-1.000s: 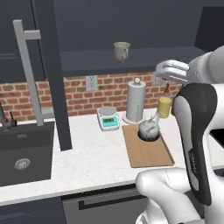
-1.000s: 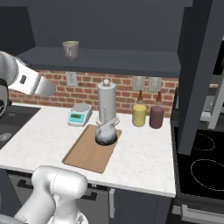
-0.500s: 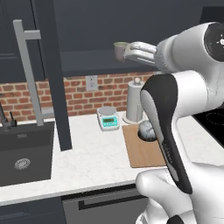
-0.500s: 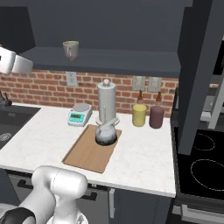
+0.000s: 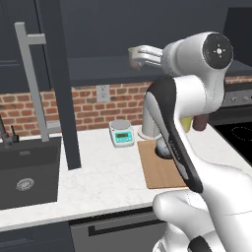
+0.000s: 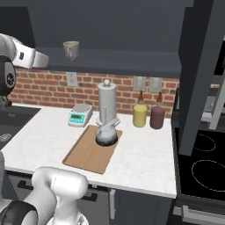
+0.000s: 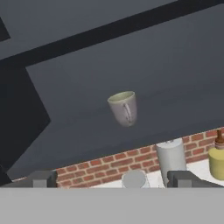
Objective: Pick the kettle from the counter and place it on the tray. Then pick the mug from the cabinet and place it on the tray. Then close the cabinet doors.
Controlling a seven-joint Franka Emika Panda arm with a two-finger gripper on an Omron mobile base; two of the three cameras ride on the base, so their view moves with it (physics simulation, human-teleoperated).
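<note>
The silver-grey kettle (image 6: 107, 134) sits on the light-brown wooden tray (image 6: 83, 156) on the white counter (image 6: 44, 136); in the left base view the kettle (image 5: 164, 149) is partly hidden behind my arm. The greyish-green mug (image 6: 71, 49) stands on the dark shelf of the open cabinet (image 6: 127, 61). My gripper (image 5: 145, 55) is raised to shelf height, still well short of the mug (image 5: 132, 54). In the hand view the mug (image 7: 124, 107) stands ahead and centred, apart from the open gripper (image 7: 113, 179), whose fingertips (image 7: 41, 178) hold nothing.
Both cabinet doors stand open: one on the left (image 5: 59, 83) with its grey bar handle (image 5: 32, 78), one on the right (image 6: 200, 70). A tall grey cylinder (image 6: 107, 103), a scale (image 6: 80, 115), and yellow (image 6: 139, 115) and maroon (image 6: 157, 117) canisters line the brick wall. Sink (image 5: 24, 167) to the left, stove (image 6: 206, 167) to the right.
My arm has swung up and to the left, from above the kettle to shelf height in front of the cabinet, still well short of the mug. The kettle, tray and mug have not moved. The gripper stayed open.
</note>
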